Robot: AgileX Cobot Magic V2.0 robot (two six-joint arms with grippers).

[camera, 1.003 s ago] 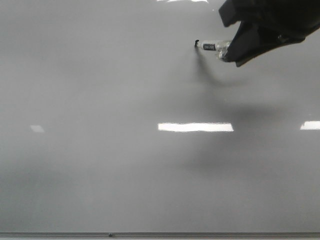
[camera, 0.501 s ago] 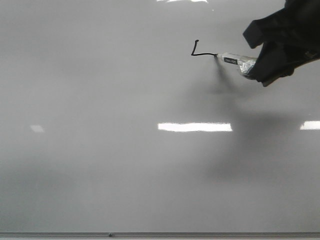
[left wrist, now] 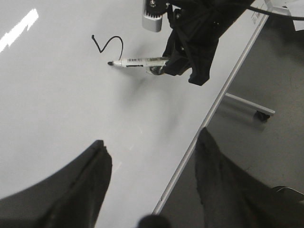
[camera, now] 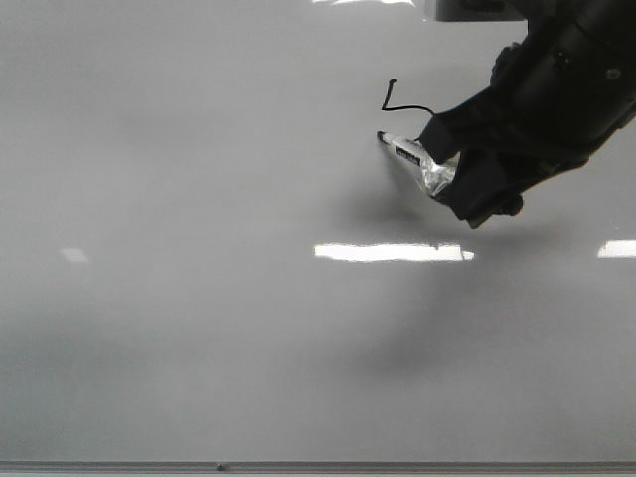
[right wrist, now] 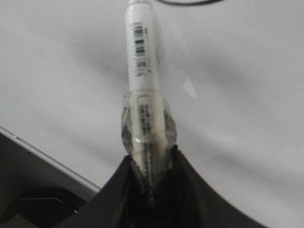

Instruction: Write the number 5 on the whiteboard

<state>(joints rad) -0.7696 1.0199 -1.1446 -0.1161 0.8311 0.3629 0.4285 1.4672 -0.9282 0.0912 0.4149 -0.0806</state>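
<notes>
The unfinished number 5 lay on the whiteboard just above and left of the right gripper, which was clenched on a taped marker, tip at the line's end. The left gripper hung released, well apart. Beyond the board's edge lay dark floor and a caster. The marker's tip was cut off in the right wrist view.

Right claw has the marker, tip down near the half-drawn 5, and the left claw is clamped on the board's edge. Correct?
Not quite: the left claw grips nothing; its fingers stand apart over the whiteboard, as the left wrist view shows. The rest holds: the right claw holds the marker by the unfinished number 5.
</notes>
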